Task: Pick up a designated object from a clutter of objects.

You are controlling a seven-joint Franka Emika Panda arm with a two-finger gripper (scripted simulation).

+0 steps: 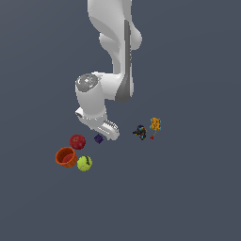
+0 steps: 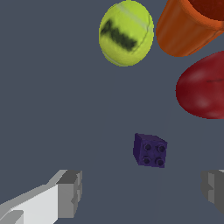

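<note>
The designated object is a tiny dark purple lump [image 1: 98, 139]; in the wrist view it shows as a small studded purple block [image 2: 150, 150]. It lies on the grey floor next to the red apple [image 1: 77, 141] [image 2: 203, 87]. My gripper [image 2: 142, 192] is open, its grey fingertips [image 2: 70, 192] spread wide, and the purple block lies just beyond the gap between them, nearer one finger. In the exterior view the hand [image 1: 107, 129] hangs low beside the purple lump, and its fingers are hard to make out.
An orange-red cup [image 1: 66, 156] [image 2: 188, 26] and a yellow-green tennis ball [image 1: 84, 163] [image 2: 126, 33] lie beyond the apple. A dark figure [image 1: 140, 132] and an orange-yellow block [image 1: 156, 124] lie at the exterior view's right.
</note>
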